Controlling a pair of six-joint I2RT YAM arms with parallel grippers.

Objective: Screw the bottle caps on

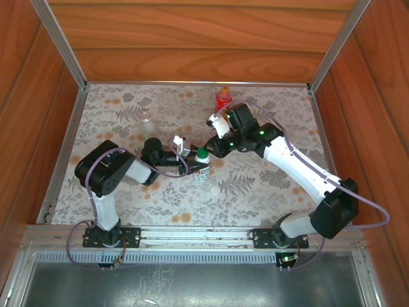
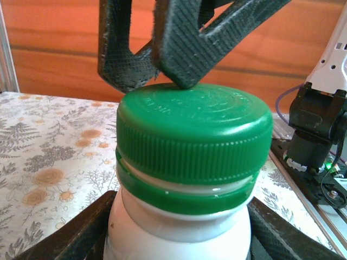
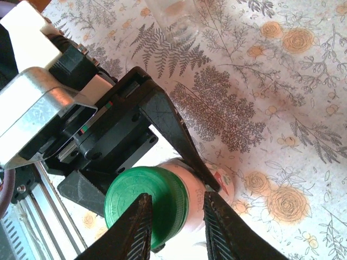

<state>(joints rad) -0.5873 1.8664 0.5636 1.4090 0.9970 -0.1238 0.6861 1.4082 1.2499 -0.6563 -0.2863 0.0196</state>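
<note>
The green cap sits on the neck of the white bottle, which stands upright near the middle of the table. The cap looks like light, stiff plastic. Its top is smooth and probably slippery, but its side wall has fine ribs, so I judge the ribbed wall to be the right place to hold it for turning. The bottle seems light and may tip or spin easily, so it needs support low on the body. The left gripper is clenched on the bottle body below the cap. The right gripper grasps nothing: its jaws stand a little apart, narrower than the cap, with the tips touching the cap top. A white cap lies just beside the bottle.
</note>
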